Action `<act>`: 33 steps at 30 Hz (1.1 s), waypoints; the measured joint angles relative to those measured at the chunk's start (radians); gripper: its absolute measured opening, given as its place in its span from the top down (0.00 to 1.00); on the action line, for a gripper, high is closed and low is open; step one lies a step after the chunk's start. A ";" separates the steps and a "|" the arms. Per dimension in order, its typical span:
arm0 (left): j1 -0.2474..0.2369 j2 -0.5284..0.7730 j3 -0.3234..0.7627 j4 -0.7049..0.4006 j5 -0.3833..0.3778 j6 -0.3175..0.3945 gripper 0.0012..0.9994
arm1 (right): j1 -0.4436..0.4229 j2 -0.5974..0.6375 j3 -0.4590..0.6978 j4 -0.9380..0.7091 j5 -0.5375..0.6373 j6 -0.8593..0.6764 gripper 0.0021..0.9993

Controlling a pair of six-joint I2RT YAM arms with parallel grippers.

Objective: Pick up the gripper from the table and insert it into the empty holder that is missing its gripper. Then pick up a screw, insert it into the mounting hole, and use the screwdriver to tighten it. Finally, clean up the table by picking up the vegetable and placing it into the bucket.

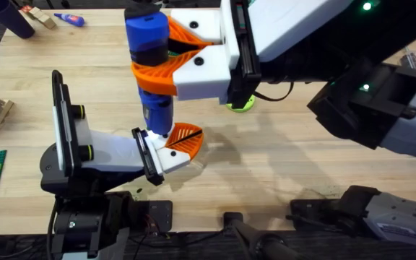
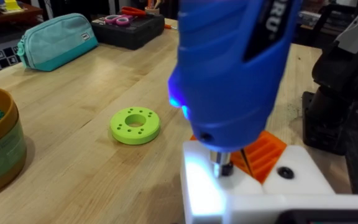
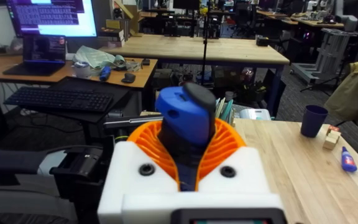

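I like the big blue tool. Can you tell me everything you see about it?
The screwdriver is a thick bright-blue cylinder, plastic by its look, with a black band round its middle and a narrower blue lower shaft. It stands upright, clamped in the right gripper between orange ribbed pads. Its metal tip points down onto the white base of the small orange gripper fitted on the holder. A blue light glows near its lower end.

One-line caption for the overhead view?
Right gripper holds the screwdriver upright, tip on the gripper seated in the holder.
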State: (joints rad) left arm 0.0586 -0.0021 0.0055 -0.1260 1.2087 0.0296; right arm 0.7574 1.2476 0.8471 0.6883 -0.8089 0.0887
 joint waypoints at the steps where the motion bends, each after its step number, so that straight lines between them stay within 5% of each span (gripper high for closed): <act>1: 0.000 0.002 0.000 0.001 0.000 0.000 0.99 | 0.000 0.000 0.000 -0.006 0.000 0.000 0.90; 19: 0.000 0.003 0.000 0.002 0.001 -0.004 0.99 | -0.001 0.005 -0.005 0.041 -0.044 0.011 0.91; 26: 0.000 0.003 0.000 0.002 0.001 -0.004 0.99 | -0.001 0.009 0.105 -0.167 -0.090 -0.044 0.90; 33: 0.000 0.003 0.000 0.002 0.001 -0.004 0.99 | -0.001 0.011 0.151 -0.192 -0.100 -0.080 0.91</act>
State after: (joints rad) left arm 0.0586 0.0010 0.0055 -0.1242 1.2095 0.0257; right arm 0.7563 1.2587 0.9977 0.4965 -0.9092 0.0087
